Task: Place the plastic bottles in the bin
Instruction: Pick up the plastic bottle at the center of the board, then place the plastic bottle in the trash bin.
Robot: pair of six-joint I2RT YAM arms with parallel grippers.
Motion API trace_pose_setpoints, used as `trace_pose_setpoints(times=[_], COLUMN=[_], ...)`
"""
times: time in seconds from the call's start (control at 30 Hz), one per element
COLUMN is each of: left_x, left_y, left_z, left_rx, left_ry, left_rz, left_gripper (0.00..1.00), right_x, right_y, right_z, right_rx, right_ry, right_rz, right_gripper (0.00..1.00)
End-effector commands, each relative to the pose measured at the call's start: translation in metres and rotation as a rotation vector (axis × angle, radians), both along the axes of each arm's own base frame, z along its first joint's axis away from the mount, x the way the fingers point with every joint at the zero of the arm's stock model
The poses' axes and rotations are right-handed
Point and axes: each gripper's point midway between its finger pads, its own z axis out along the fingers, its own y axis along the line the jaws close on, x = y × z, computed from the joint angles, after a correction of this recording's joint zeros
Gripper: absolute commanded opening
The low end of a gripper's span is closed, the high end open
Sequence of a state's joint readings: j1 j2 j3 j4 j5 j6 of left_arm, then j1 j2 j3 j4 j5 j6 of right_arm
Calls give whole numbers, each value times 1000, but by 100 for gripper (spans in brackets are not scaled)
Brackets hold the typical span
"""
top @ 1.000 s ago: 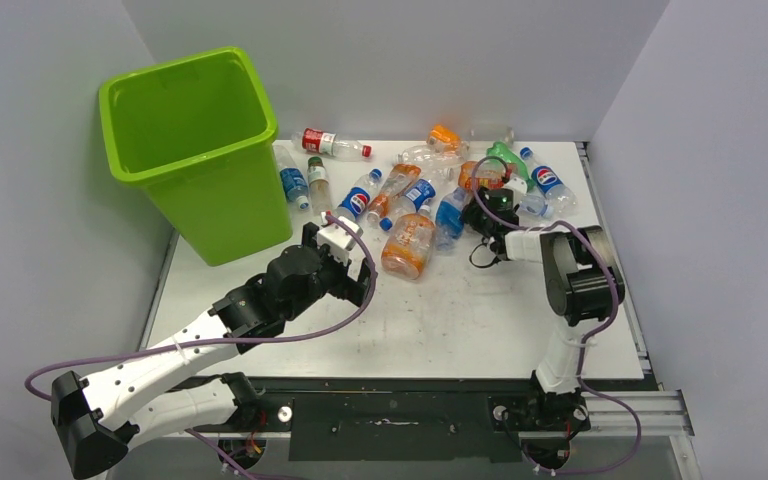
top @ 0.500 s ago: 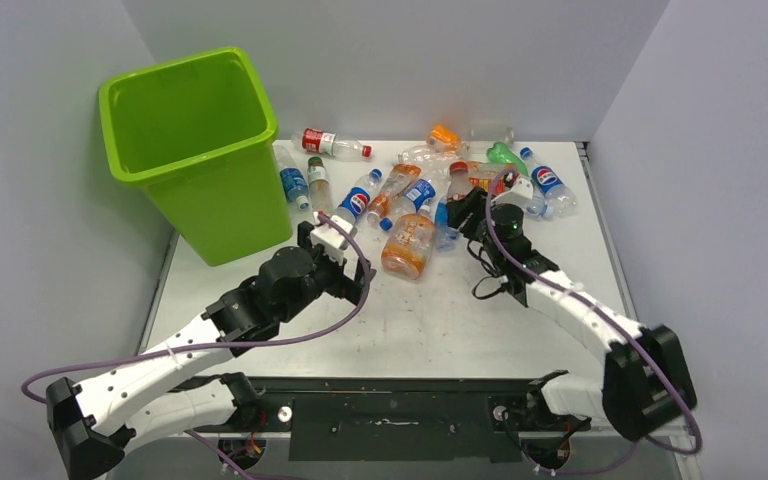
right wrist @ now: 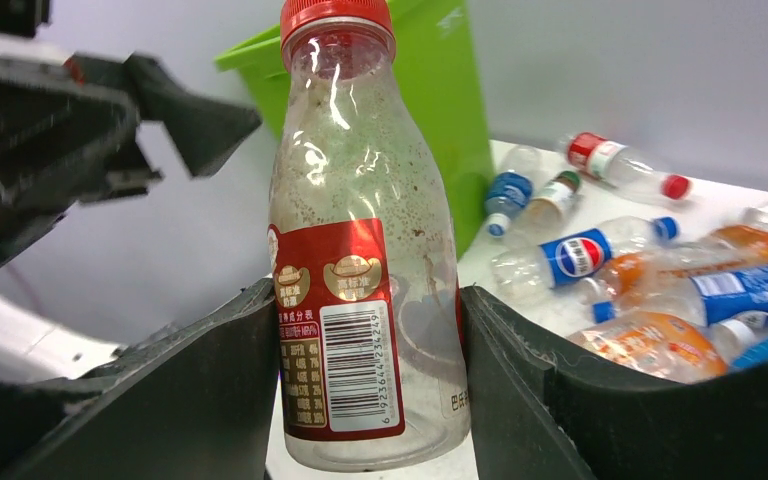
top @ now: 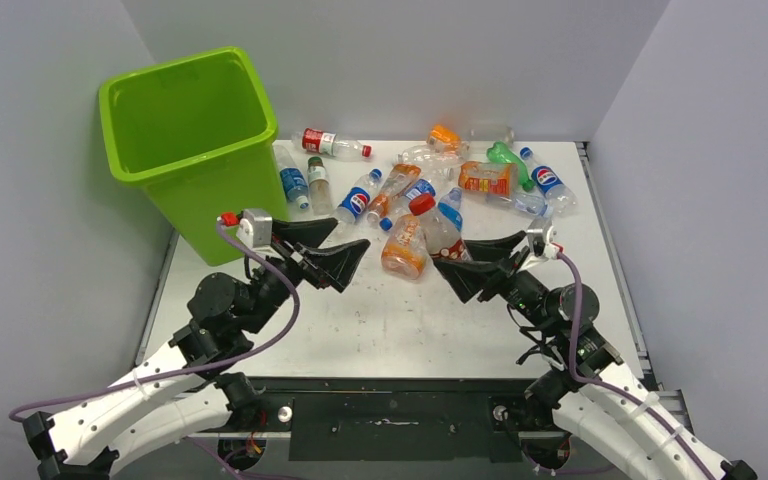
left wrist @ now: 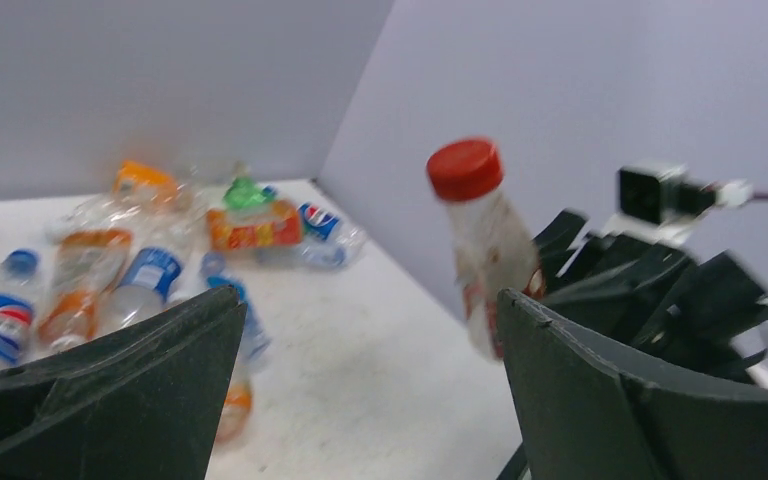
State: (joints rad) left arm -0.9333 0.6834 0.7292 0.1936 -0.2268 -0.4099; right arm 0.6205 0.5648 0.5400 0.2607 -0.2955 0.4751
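Observation:
My right gripper [top: 457, 258] is shut on a clear bottle with a red cap and red label [top: 438, 228], held upright above the table; the right wrist view shows both fingers pressed on its sides [right wrist: 370, 290]. My left gripper [top: 332, 247] is open and empty, raised and pointing right toward that bottle, which shows in its view [left wrist: 485, 250]. The lime-green bin [top: 110, 95] stands at the far left, behind the left gripper. Several plastic bottles [top: 430, 180] lie in a pile at the back of the table.
An orange bottle [top: 407, 245] lies between the two grippers. A red-label bottle [top: 330, 143] lies just right of the bin. Grey walls close in the table on three sides. The table's [top: 410, 320] near half is bare white surface.
The right arm drew back from the pile and lifted the red-capped bottle upright. The left arm rose and swung its open gripper to point right.

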Motion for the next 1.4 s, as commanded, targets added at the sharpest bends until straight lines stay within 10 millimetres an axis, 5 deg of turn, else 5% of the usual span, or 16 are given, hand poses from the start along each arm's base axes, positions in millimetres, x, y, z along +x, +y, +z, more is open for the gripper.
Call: trace_pose_setpoints(times=[0.0, 0.2, 0.53, 0.93, 1.1, 1.17, 1.2, 1.27, 1.37], left_x=[-25, -32, -17, -18, -19, -21, -21, -21, -19], left_y=[-18, -55, -79, -103, -100, -100, -100, -98, -93], left_z=[73, 90, 79, 81, 81, 81, 80, 80, 79], left_rx=[-271, -298, -273, -271, -277, -268, -262, -252, -228], left_ry=[-99, -95, -22, 3, -9, -21, -21, -24, -32], left_rz=[-189, -350, -366, -453, -448, -454, -453, -443, -414], left_gripper=[96, 96, 100, 63, 33, 9, 0, 0, 0], right_x=[-35, -50, -55, -50, -50, -48, -47, -44, -44], right_y=[13, 13, 17, 25, 30, 32, 34, 38, 40], right_z=[13, 25, 27, 11, 7, 3, 2, -2, 4], right_rx=[45, 160, 168, 119, 102, 86, 71, 23, -4], right_ry=[-115, -163, -173, -151, -138, -118, -99, -57, -37], right_rz=[174, 232, 249, 237, 242, 240, 237, 244, 247], right_gripper=[37, 35, 35, 35, 36, 45, 59, 93, 90])
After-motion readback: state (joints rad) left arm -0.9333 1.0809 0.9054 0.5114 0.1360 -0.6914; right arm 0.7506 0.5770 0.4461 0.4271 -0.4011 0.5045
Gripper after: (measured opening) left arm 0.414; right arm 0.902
